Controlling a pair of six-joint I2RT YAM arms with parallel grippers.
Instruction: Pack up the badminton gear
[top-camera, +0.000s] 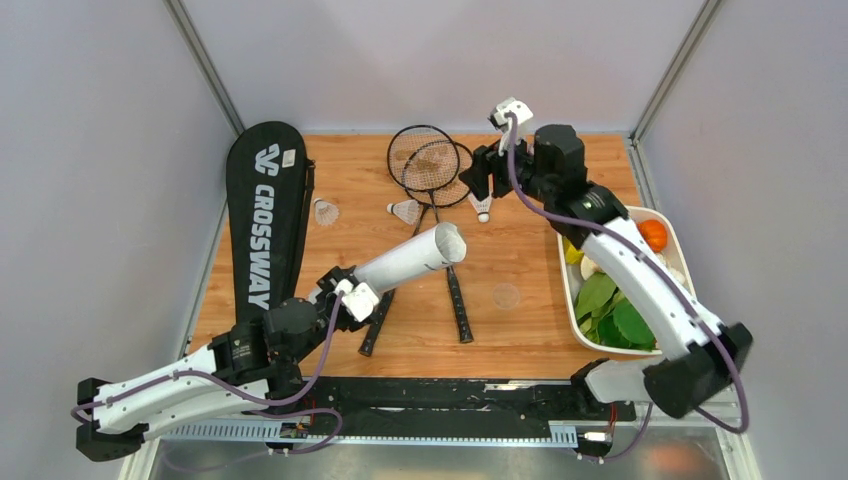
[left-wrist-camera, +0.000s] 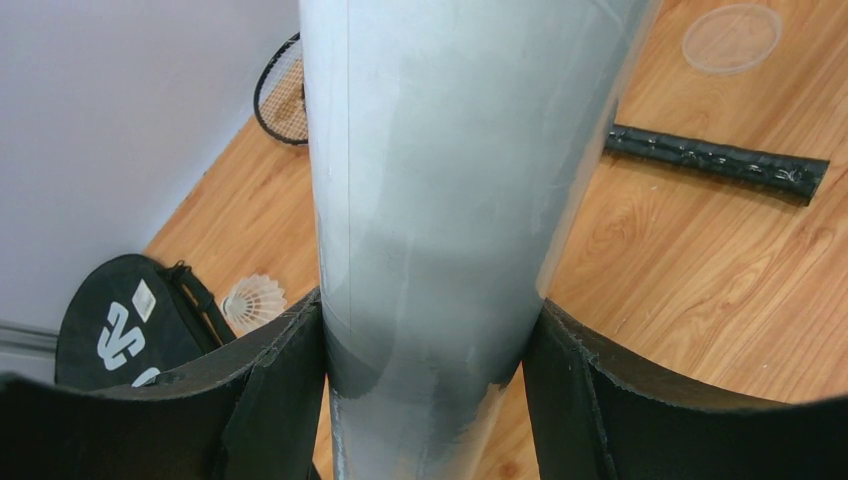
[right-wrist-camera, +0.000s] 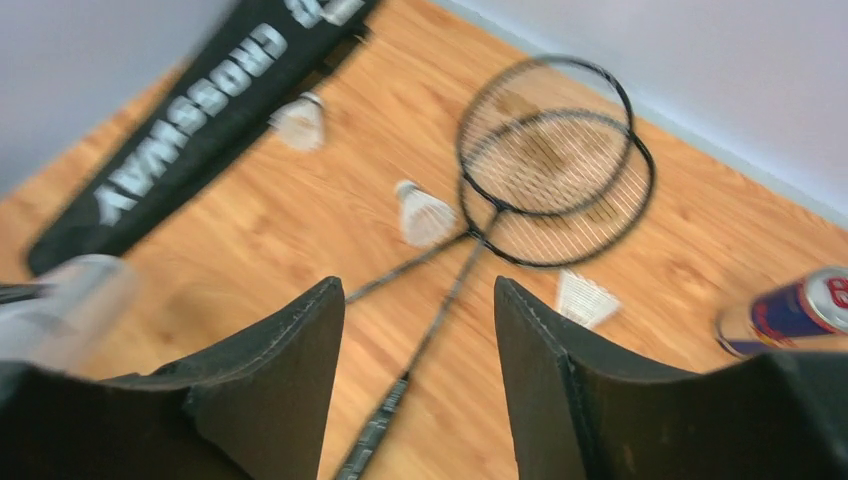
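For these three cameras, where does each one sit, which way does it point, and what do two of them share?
Top external: above and behind the bases, looking down on the table; both arms show, left gripper holding the white tube.
Left wrist: on the left wrist, looking along the tube between its fingers.
Right wrist: on the right wrist, looking down past its open fingers at the rackets and drink can.
Shared: the racket bag shows in all three.
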